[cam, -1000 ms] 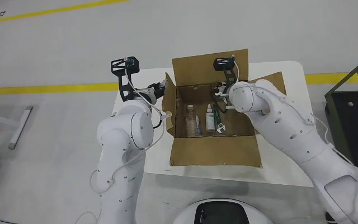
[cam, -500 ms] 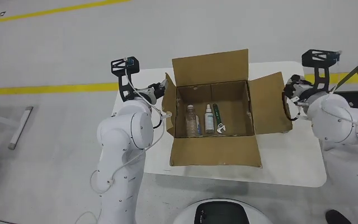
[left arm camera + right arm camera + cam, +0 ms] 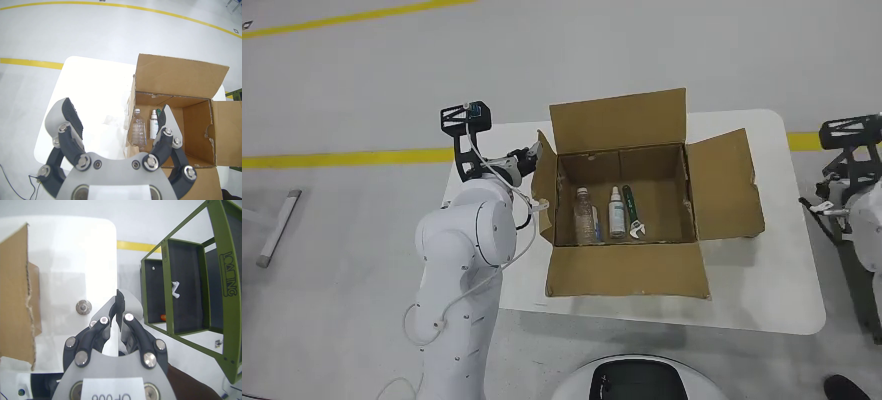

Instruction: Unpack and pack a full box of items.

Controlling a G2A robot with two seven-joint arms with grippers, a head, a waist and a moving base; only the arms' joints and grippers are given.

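Box (image 3: pixel 627 270) holds one clear bottle (image 3: pixel 585 215), one spray bottle (image 3: pixel 617 212).

Rounded white shells are seen along the left arm (image 3: pixel 467 240), a thin white cable (image 3: pixel 532 232) is looped beside it, and a black bracket (image 3: pixel 459 140) is carried at the wrist. On the left gripper (image 3: pixel 115 104) and right gripper (image 3: pixel 117 298), silver plates, black links, round silver screws and ribbed black pads (image 3: pixel 72 115) are shown, with a white label (image 3: pixel 113 382) stuck at the base.

In box (image 3: pixel 179 75), green item (image 3: pixel 158 112) partly hidden behind left claw (image 3: pixel 116 106); kind unclear.
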